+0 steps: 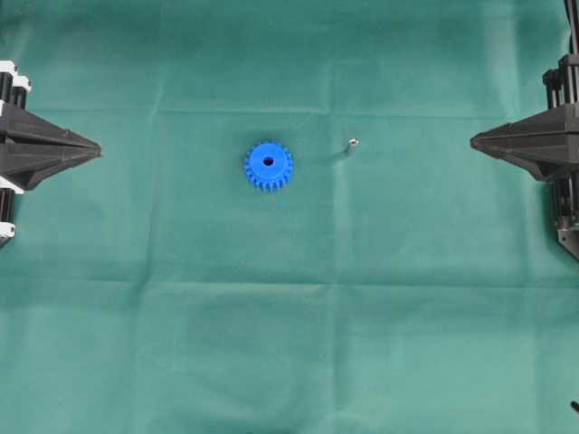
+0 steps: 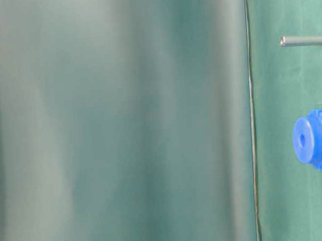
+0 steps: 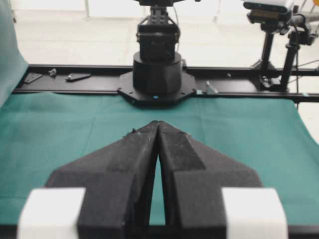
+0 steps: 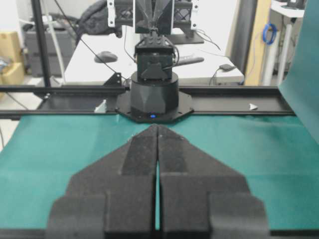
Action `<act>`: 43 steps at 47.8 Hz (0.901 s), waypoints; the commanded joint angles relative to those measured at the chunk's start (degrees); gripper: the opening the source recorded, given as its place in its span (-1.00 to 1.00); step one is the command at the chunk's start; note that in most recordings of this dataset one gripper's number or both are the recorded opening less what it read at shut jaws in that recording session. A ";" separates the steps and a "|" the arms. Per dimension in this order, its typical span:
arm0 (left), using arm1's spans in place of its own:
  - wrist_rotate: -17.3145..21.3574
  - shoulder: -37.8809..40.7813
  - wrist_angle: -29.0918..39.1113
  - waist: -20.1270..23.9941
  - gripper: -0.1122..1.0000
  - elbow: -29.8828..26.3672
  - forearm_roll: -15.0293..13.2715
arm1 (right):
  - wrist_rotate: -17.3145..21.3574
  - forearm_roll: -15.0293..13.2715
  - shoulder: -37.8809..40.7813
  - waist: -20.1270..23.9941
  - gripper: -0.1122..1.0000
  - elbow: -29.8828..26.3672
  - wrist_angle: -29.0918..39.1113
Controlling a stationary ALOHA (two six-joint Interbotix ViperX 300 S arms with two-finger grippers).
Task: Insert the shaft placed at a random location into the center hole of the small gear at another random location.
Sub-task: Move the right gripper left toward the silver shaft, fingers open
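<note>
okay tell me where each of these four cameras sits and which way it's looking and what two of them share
Overhead exterior: above, looking down on the green cloth; bright blue plastic toothed gear, tiny silvery metal pin, left gripper and right gripper at the edges.
Table-level exterior: low, picture turned sideways; gear and pin, no robot parts.
Left wrist: behind shut fingers, facing the opposite arm's base.
Right wrist: likewise, fingers shut.
Shared: both exterior views show gear and pin.
</note>
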 commanded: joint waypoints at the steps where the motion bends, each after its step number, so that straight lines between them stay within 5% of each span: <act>1: -0.09 0.26 -0.35 0.09 -0.80 -1.76 0.70 | 0.00 -0.35 0.97 -0.62 -0.78 -0.70 0.35; 23: -0.18 0.26 1.32 0.00 -0.80 -1.76 0.70 | -0.26 -0.26 8.44 -4.75 -0.72 -0.44 -0.79; 28: -0.09 0.35 1.41 0.00 -0.80 -1.67 0.70 | -0.26 -0.18 12.30 -5.98 -0.36 -0.26 -2.55; 39: -0.18 0.44 1.85 0.09 -0.80 -1.67 0.79 | -0.35 -0.18 26.63 -8.17 0.82 -0.18 -10.99; 43: -0.09 0.44 2.20 0.09 -0.80 -1.67 0.70 | -0.35 0.18 33.13 -8.79 0.75 -0.18 -16.26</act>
